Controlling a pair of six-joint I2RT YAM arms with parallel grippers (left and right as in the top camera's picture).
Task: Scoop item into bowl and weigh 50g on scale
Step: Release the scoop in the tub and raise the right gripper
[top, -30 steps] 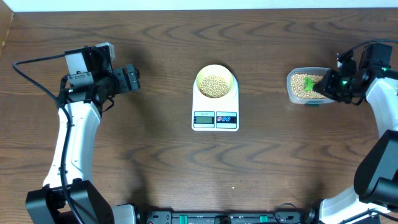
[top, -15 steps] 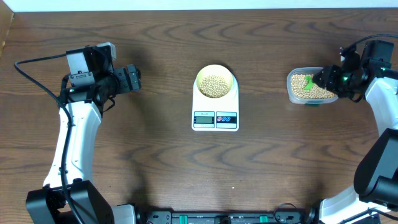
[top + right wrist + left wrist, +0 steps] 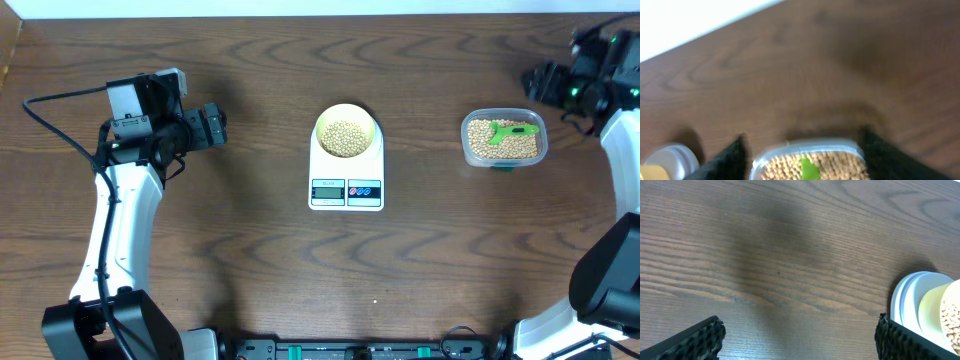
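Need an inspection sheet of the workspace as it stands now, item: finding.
Surface: dark wood table, grain visible.
Job's things: pale-yellow bowl sits on the white scale, beans inside; display unreadable. Clear tub holds more beans, with a green scoop lying on them.
Clutter: nothing seen.
Tools: left tool open, empty, above bare table; right tool open, empty, beyond the tub.
Cables: black cable loops by the left arm, clear of the scale.
Surroundings: white strip along the far edge; black rail at the near edge.
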